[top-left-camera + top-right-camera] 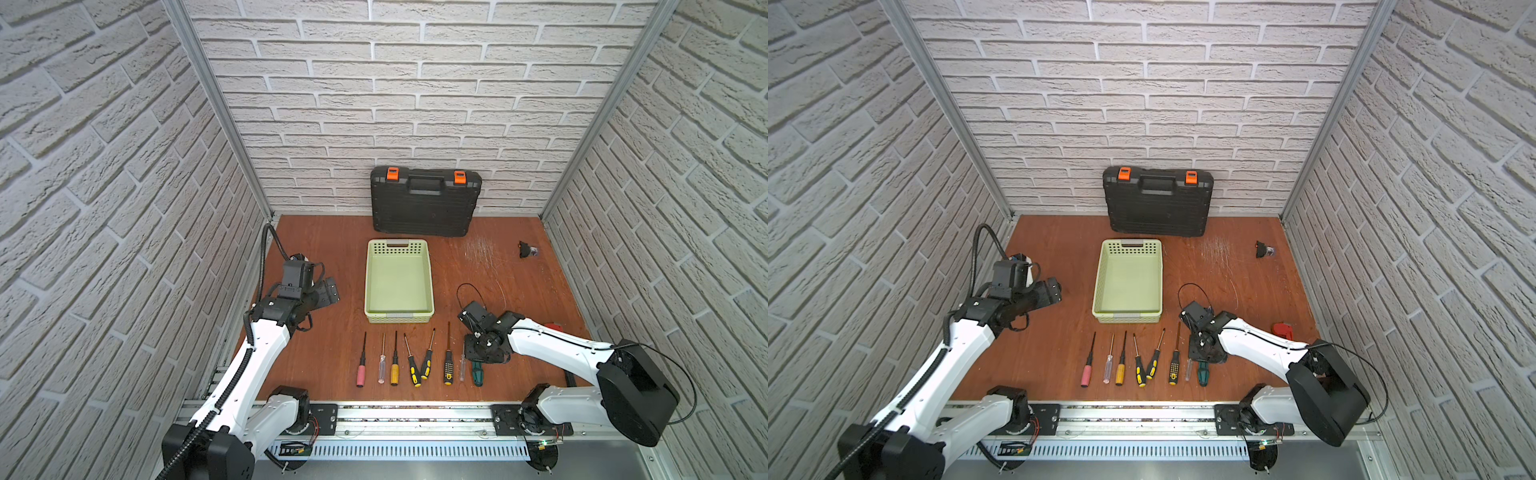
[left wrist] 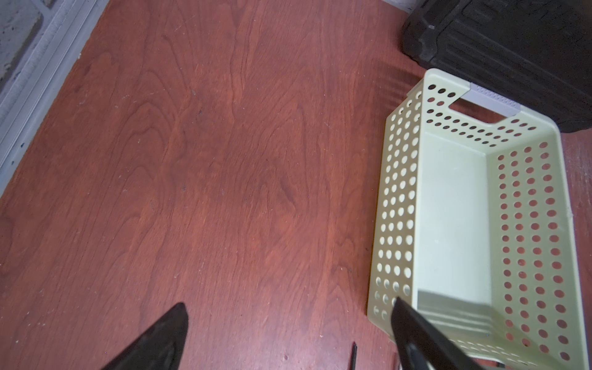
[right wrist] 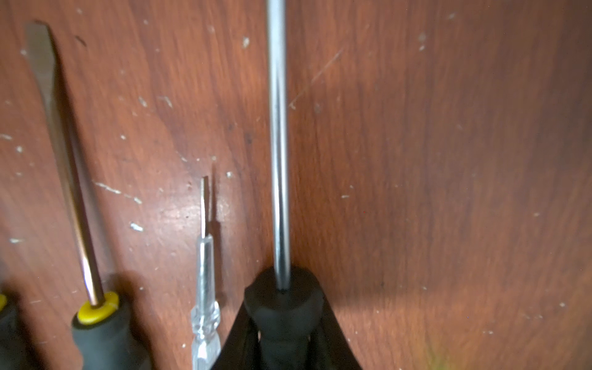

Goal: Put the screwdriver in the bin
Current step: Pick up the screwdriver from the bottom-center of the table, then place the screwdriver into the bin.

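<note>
Fingers (image 3: 333, 339) grip the screwdriver (image 3: 278, 160), shaft pointing at rear wall (image 1: 415, 104).

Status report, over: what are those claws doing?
Left gripper open, beside bin. Right gripper shut on green-handled screwdriver, flat on table. Clear screwdriver close alongside; bin empty.
</note>
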Available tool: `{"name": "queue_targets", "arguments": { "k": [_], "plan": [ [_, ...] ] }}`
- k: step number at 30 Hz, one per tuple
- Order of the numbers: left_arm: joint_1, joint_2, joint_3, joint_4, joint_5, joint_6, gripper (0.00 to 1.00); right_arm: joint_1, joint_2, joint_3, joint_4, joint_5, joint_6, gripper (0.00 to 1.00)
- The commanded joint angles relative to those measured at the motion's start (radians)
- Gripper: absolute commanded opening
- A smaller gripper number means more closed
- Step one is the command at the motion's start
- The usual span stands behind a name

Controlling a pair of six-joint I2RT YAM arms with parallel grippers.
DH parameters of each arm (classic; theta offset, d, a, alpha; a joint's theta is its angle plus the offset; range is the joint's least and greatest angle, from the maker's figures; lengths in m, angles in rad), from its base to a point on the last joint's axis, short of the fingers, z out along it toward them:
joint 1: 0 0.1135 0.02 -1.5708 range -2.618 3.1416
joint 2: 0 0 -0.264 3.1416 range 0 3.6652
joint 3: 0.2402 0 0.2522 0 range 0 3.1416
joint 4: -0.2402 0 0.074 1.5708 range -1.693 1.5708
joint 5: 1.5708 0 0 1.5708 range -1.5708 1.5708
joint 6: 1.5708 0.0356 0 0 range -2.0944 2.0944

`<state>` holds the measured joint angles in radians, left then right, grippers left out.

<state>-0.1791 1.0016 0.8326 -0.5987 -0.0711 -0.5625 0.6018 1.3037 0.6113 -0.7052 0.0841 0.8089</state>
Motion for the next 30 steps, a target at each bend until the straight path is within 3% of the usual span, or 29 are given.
{"name": "queue_targets", "arguments": {
  "k": [1, 6, 13, 17, 21, 25, 30],
  "plan": [
    [0.002, -0.01, 0.004, 0.026, -0.018, 0.012, 0.98, -0.005, -0.021, -0.027, -0.035, 0.039, 0.013, 0.06],
    [0.002, -0.006, 0.006, 0.031, -0.016, 0.012, 0.98, -0.005, -0.105, 0.105, -0.177, 0.092, -0.019, 0.06],
    [0.009, -0.012, 0.015, 0.031, -0.009, 0.007, 0.98, -0.005, -0.092, 0.486, -0.324, 0.053, -0.095, 0.05],
    [0.008, -0.025, 0.023, 0.006, -0.004, -0.013, 0.98, -0.008, 0.033, 0.715, -0.256, -0.044, -0.147, 0.05],
    [0.007, -0.034, 0.036, -0.018, -0.015, -0.012, 0.98, -0.01, 0.237, 0.855, -0.053, -0.248, -0.16, 0.06],
    [0.006, -0.041, 0.06, -0.046, -0.042, -0.027, 0.98, -0.011, 0.427, 0.958, 0.119, -0.422, -0.09, 0.06],
    [0.001, -0.064, 0.059, -0.038, -0.006, -0.046, 0.98, -0.01, 0.596, 1.072, 0.197, -0.46, -0.098, 0.06]
  ]
}}
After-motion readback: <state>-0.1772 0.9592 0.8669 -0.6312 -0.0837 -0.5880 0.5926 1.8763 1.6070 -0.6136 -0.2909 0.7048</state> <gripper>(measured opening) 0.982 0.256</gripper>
